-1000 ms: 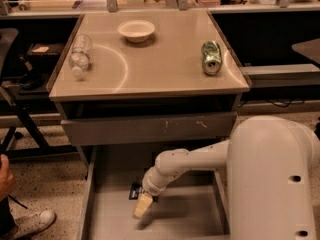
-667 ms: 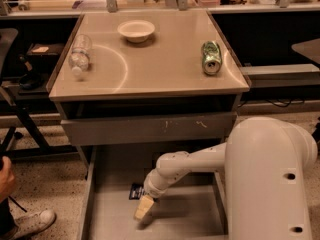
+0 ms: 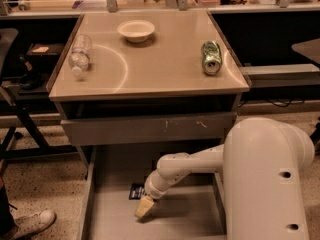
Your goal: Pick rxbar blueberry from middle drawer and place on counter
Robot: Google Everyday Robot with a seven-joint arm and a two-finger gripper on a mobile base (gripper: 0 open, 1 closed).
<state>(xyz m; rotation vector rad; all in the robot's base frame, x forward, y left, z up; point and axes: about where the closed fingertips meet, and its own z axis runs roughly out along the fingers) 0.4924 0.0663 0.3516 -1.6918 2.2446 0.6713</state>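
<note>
The middle drawer (image 3: 185,219) is pulled out below the cabinet, a wide grey metal tray. The rxbar blueberry (image 3: 136,191) lies flat on its floor near the left middle, a dark navy packet partly hidden behind my arm. My gripper (image 3: 143,208) reaches down into the drawer, its tan fingertips just in front of and right of the packet, close to the floor. The counter (image 3: 165,64) is the tan tabletop above.
On the counter lie a clear plastic bottle (image 3: 79,55) at the left, a white bowl (image 3: 136,30) at the back and a green can (image 3: 211,57) on its side at the right. The closed grey drawer front (image 3: 150,128) sits above. A shoe (image 3: 30,223) shows at lower left.
The gripper has stayed almost in place over the drawer floor beside the packet; the arm has shifted only slightly.
</note>
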